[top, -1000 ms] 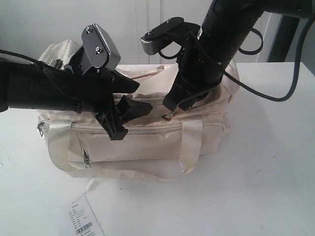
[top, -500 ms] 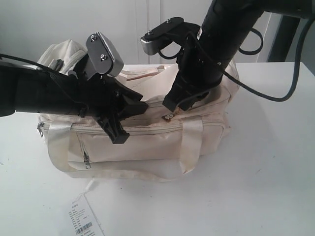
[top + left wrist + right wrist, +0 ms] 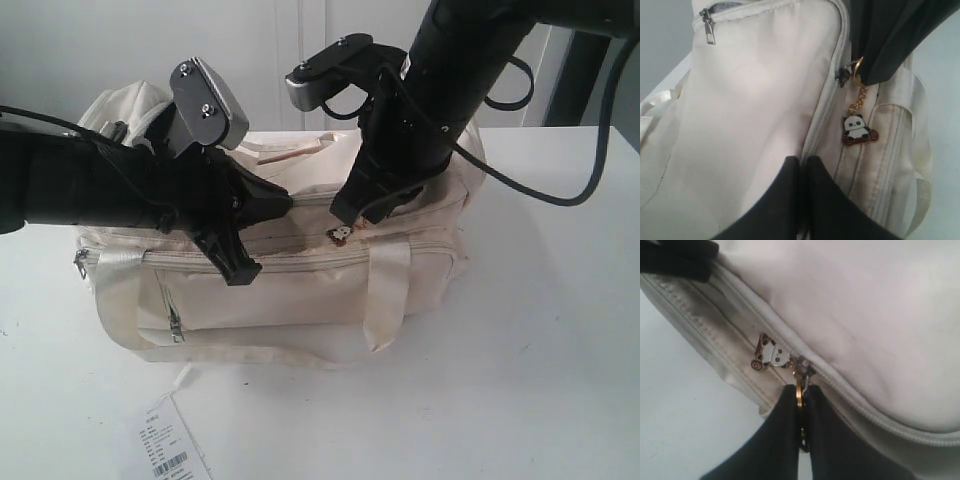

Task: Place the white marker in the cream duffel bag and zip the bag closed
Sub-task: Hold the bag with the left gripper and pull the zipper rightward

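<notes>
The cream duffel bag [image 3: 300, 290] lies on the white table [image 3: 530, 350]. My left gripper [image 3: 275, 203] is shut, pinching the bag's top fabric beside the main zipper [image 3: 801, 161]. My right gripper [image 3: 345, 215] is shut on the gold ring of the zipper pull [image 3: 799, 390], just above the slider [image 3: 802, 364]. A panda charm [image 3: 857, 131] hangs from that ring against the bag's front [image 3: 341, 234]. In the right wrist view the zipper teeth [image 3: 865, 407] past the slider lie open. The white marker is not in view.
A barcode paper tag [image 3: 170, 450] lies on the table in front of the bag. A shiny strap handle [image 3: 385, 290] and a front pocket zip pull [image 3: 176, 325] hang down the bag's near side. A cable [image 3: 560, 190] loops from the right arm.
My left gripper's fingers, spread apart a second ago, have closed on the bag's top by the zipper. The right gripper has stayed put on the zipper pull.
</notes>
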You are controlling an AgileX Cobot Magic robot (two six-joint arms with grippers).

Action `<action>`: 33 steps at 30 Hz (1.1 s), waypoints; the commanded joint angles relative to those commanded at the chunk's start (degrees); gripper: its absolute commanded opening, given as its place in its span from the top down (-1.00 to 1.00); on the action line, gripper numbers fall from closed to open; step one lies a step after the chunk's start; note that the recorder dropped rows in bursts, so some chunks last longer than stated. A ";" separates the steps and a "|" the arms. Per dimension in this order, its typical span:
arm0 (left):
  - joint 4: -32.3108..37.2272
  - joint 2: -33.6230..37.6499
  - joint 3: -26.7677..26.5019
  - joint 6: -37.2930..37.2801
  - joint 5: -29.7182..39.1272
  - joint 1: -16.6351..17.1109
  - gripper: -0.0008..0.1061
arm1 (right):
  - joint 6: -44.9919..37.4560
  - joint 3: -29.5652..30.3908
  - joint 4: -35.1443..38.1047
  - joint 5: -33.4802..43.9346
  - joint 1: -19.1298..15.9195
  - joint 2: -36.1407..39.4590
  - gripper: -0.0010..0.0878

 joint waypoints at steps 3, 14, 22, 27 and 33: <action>0.00 -0.72 0.00 -1.09 0.00 0.00 0.99 | 0.00 0.00 -0.97 -0.81 0.00 -0.13 0.98; 0.00 -0.73 0.12 -2.65 -0.42 0.00 0.99 | 0.11 0.00 -2.95 -1.11 -1.82 -1.54 0.98; 0.00 -0.73 0.12 -2.65 -0.42 0.00 0.99 | 0.00 0.00 -3.51 -1.70 -2.82 -1.54 0.98; 0.00 -0.73 0.12 -2.65 -0.42 0.00 0.99 | 0.00 0.00 -3.89 -2.12 -4.14 -1.54 0.98; 0.00 -0.73 0.12 -2.65 -0.42 0.00 0.99 | -0.46 0.00 -3.89 -2.32 -4.14 -1.54 0.98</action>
